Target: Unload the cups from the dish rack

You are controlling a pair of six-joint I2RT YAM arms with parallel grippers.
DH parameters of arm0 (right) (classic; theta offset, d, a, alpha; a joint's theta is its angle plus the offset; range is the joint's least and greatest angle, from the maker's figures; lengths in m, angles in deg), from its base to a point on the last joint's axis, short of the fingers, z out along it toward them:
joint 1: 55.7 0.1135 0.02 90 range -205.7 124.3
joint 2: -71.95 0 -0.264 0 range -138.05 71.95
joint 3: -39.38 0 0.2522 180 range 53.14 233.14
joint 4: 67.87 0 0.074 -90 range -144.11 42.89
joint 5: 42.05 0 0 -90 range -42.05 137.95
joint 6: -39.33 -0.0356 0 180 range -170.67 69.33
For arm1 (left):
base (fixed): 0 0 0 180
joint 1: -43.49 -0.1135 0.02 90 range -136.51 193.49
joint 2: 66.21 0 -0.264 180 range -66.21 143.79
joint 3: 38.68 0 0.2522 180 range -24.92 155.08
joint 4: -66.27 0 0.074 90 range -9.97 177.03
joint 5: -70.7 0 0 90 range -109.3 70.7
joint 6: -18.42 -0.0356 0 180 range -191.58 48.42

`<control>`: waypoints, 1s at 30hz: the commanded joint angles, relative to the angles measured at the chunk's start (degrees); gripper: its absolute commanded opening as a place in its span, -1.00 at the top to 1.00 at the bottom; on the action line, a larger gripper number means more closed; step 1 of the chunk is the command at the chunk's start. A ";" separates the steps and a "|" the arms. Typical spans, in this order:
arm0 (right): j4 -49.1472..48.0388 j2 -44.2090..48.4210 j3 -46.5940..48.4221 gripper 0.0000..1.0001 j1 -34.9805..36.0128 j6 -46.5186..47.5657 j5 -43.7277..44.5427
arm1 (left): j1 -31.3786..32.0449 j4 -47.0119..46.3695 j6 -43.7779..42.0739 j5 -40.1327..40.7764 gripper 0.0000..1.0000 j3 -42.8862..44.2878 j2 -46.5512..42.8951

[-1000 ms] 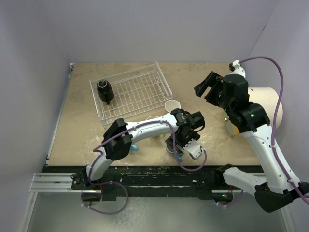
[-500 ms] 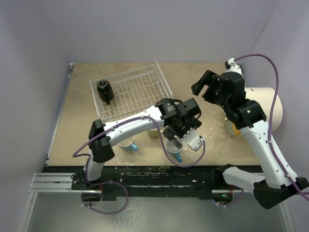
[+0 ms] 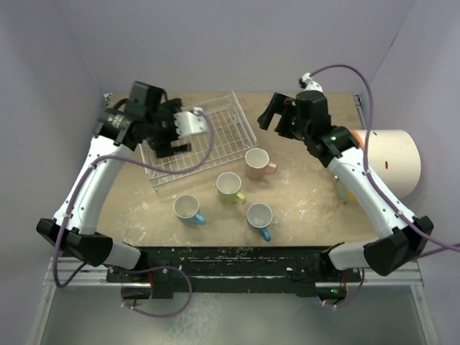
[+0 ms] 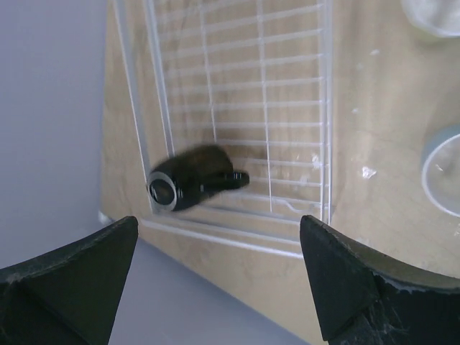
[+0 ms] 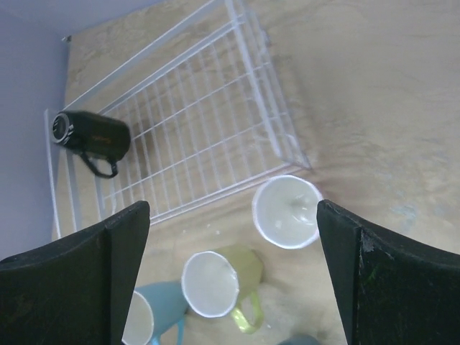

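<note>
Black mug (image 5: 93, 133) lies on its side in the dish rack (image 3: 215, 136) (its far-left corner). I see pink mug (image 3: 256, 162), yellow-green mug (image 3: 229, 186), left blue mug (image 3: 187, 208) and right blue mug (image 3: 259, 215) upright on the table. Left gripper (image 4: 218, 223) and right gripper (image 5: 231, 205): jaws spread wide.

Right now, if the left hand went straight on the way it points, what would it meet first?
Most likely the black mug, in the rack, just left of centre ahead of the open left hand. Depth is unclear; the rack's wire lies right beneath it.
</note>
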 commanded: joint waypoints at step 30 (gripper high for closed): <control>-3.53 3.40 -3.04 -1.00 14.16 -0.25 7.74 | -24.07 -32.75 47.44 2.99 -0.40 -16.62 18.24</control>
